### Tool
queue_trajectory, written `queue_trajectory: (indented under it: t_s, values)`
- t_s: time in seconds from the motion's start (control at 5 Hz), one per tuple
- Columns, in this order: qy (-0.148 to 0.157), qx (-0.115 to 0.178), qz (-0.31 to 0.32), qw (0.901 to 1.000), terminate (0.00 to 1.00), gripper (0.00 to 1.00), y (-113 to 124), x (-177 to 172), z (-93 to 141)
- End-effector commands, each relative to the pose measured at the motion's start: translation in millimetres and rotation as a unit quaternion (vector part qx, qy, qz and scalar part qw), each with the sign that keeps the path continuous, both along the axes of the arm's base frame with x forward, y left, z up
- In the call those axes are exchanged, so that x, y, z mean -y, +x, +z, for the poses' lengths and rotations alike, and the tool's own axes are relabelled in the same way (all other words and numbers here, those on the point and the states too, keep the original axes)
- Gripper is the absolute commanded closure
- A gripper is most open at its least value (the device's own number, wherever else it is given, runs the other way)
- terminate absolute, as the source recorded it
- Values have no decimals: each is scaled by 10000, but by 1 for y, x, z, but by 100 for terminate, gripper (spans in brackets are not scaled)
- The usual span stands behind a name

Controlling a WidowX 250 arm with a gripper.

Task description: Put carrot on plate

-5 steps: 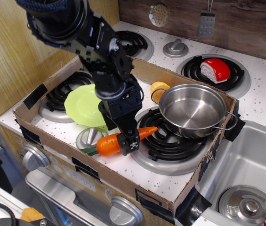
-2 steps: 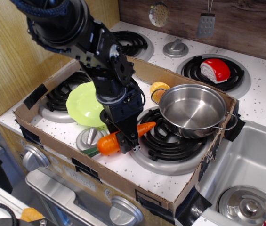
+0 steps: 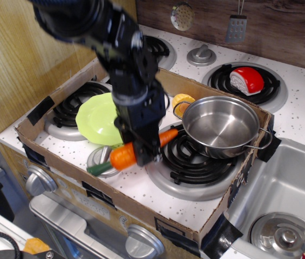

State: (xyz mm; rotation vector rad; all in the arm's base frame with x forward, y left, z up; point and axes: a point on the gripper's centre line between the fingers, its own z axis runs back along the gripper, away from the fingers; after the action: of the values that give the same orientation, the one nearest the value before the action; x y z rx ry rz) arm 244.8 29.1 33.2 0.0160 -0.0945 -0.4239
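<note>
The orange carrot [image 3: 124, 156] with its dark green stem end at the lower left is held in my gripper [image 3: 143, 152], which is shut across its middle and has it lifted above the stove top inside the cardboard tray. The carrot's pointed tip [image 3: 169, 134] points toward the steel pot. The lime-green plate [image 3: 96, 117] lies tilted on the left burner, just up and left of the carrot. The arm hides the plate's right edge.
A steel pot [image 3: 220, 125] sits on the right burner inside the cardboard tray [image 3: 141, 208]. A small yellow-orange toy [image 3: 182, 100] lies behind the pot. A red and white toy [image 3: 247, 80] rests on the back right burner. A sink [image 3: 290, 189] is at right.
My gripper has risen with the carrot in it. The carrot is off the stove surface now.
</note>
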Motion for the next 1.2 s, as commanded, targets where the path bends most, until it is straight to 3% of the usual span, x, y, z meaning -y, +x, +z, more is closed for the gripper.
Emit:
queue_trajectory:
  t_s: [0.0, 0.2, 0.4, 0.6, 0.8, 1.0]
  values:
    - [288, 95, -79, 9995, 0, 100, 29, -37, 40]
    - [261, 37, -247, 9993, 0, 100, 49, -63, 41]
    - [323, 185, -310, 9988, 0, 100, 63, -78, 38]
    - [342, 347, -312, 9983, 0, 100, 69, -82, 30]
    - [400, 724, -33, 9966, 0, 100, 64, -78, 15]
    - [557, 860, -16, 9947, 0, 100, 61, -75, 10]
